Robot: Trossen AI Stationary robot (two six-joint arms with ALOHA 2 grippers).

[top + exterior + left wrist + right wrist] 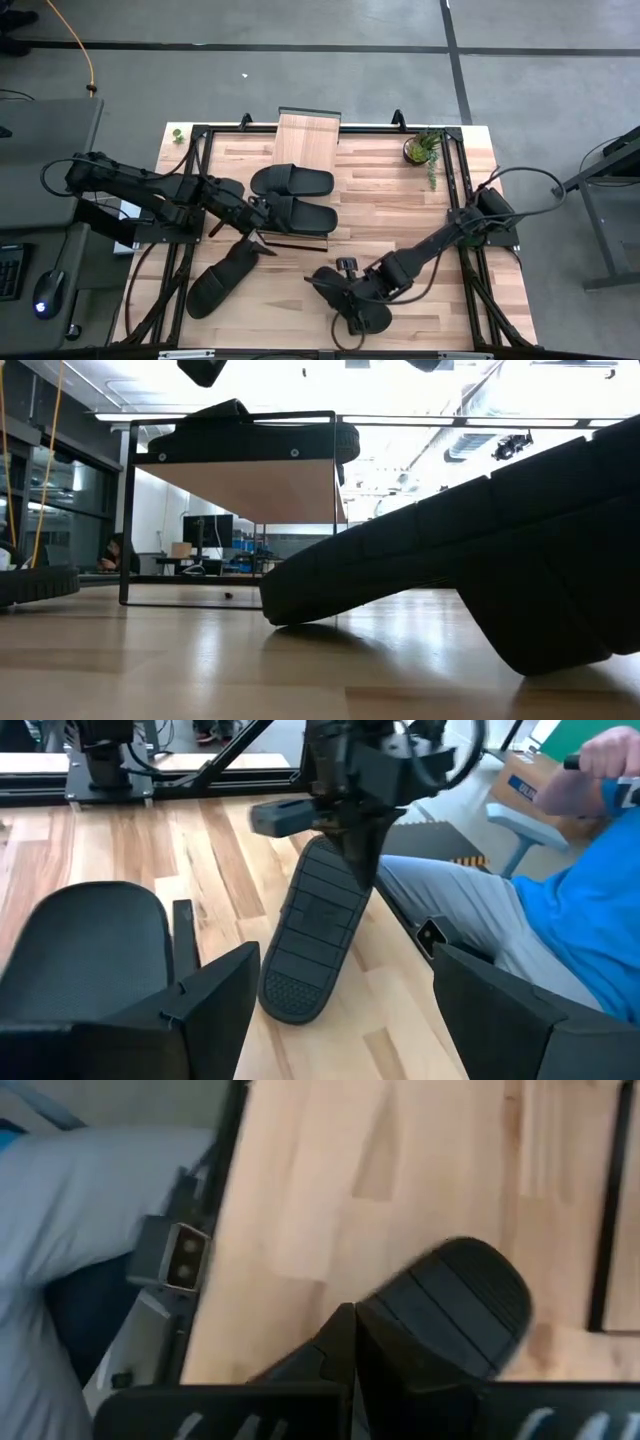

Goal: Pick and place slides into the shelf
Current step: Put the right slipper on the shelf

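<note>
We saw two slides [292, 181] on the shelf [309, 135] (side by side). At six o'clock, the right gripper [345, 288] clamped a third slide [362, 313]; left gripper [262, 212] gaped, holding nothing.

Two slides [292, 181] side by side on shelf [308, 135], two on table [400, 215] in front

High view: straight down on whole table [400, 200], far above. Low view: at tabletop level, facing shelf [240, 485], slide [470, 550] very close. Left wrist view: looks forward between own open fingers [210, 1010], beyond them same slide [310, 935] under right arm. Right wrist view: close, past own shut fingers [345, 1370], onto that slide.
</note>
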